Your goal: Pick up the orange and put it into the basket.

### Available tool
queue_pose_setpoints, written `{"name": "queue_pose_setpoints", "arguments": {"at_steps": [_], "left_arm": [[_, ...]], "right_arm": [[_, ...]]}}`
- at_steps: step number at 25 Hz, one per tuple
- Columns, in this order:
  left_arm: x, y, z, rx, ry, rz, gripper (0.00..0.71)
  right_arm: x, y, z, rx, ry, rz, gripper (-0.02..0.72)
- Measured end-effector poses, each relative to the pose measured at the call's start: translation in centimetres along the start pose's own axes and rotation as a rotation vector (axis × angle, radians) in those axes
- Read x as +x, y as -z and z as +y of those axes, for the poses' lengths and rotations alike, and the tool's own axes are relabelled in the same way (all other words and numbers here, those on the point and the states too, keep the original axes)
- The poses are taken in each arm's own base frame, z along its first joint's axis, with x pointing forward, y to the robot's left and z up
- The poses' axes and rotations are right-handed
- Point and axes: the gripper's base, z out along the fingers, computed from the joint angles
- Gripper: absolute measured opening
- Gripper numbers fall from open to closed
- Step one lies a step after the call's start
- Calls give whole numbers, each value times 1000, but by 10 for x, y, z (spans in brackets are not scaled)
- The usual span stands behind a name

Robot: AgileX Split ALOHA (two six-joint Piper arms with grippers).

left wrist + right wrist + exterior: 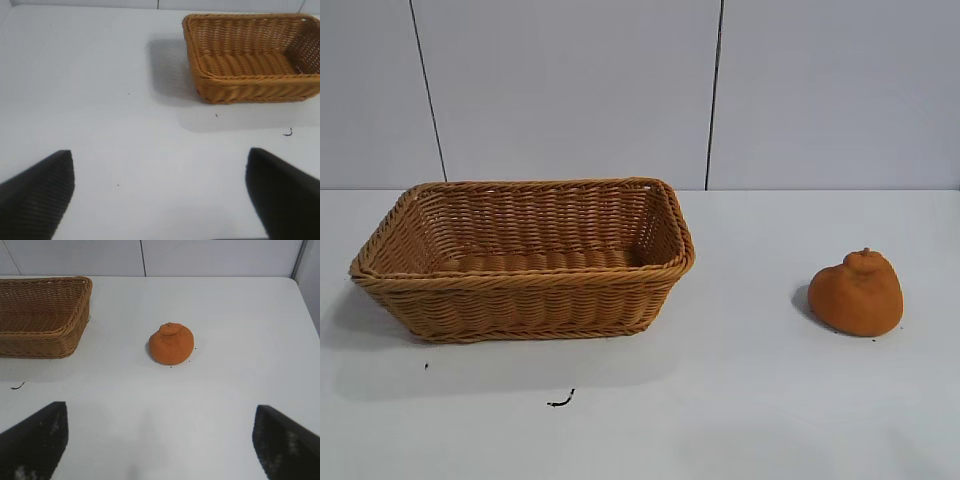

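Resting on the table (750, 400) well to the right of the basket (525, 283), the orange (857, 292) sat untouched, so you had nothing gripped. Your right gripper (160, 440) faced the orange with fingers spread wide, ready to reach. Your left gripper (160, 195), also spread, faced the basket. Only the wrist views showed the fingers; the exterior view showed neither arm.

The basket (523, 262) sits on the white table (740, 400) at the left, its inside bare. Well apart to the right lies the orange (857, 292) — knob upward. A small dark squiggle (561, 400) marks the tabletop just before the basket.
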Motion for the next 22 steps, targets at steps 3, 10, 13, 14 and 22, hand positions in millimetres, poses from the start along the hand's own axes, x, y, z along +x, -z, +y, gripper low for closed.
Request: {"name": "queue_pose_setpoints", "arguments": {"at_steps": [3, 10, 13, 14, 22], "left_arm": [[0, 0, 0, 0, 0, 0, 666], [0, 0, 0, 0, 0, 0, 666], [0, 0, 0, 0, 0, 0, 666], [0, 0, 0, 0, 0, 0, 666], [0, 0, 0, 0, 0, 0, 666]], "right_arm": [[0, 0, 0, 0, 0, 1, 694], [0, 0, 1, -6, -4, 0, 694], [-4, 1, 0, 3, 2, -4, 694], [-9, 1, 0, 5, 2, 4, 694], [-88, -47, -3, 14, -47, 259, 694]]}}
